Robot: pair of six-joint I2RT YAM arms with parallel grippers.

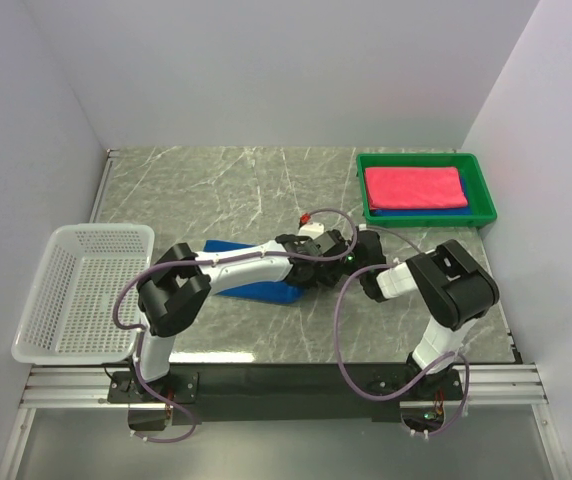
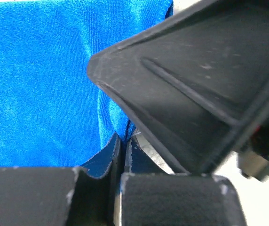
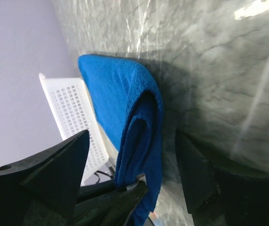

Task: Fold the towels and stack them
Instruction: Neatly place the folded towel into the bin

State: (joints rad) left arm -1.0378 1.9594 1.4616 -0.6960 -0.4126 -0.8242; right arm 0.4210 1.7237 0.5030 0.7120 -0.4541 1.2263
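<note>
Blue towel [image 1: 266,290] lies folded on the desk [image 1: 216,190], left jaws clamped on its edge; right jaws apart, straddling the fold. Pink towel [image 1: 414,187] sits on second blue towel [image 1: 416,212] in tray [image 1: 481,190].

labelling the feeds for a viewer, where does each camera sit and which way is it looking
top external: above and behind the robot, looking down on the table; the left arm and right arm show.
left wrist: on the left arm, close on the blue towel; left fingers shut on its edge.
right wrist: on the right arm, facing the basket across the towel's fold; right fingers open either side.
shared: all see the blue towel; top and right wrist share the basket.
</note>
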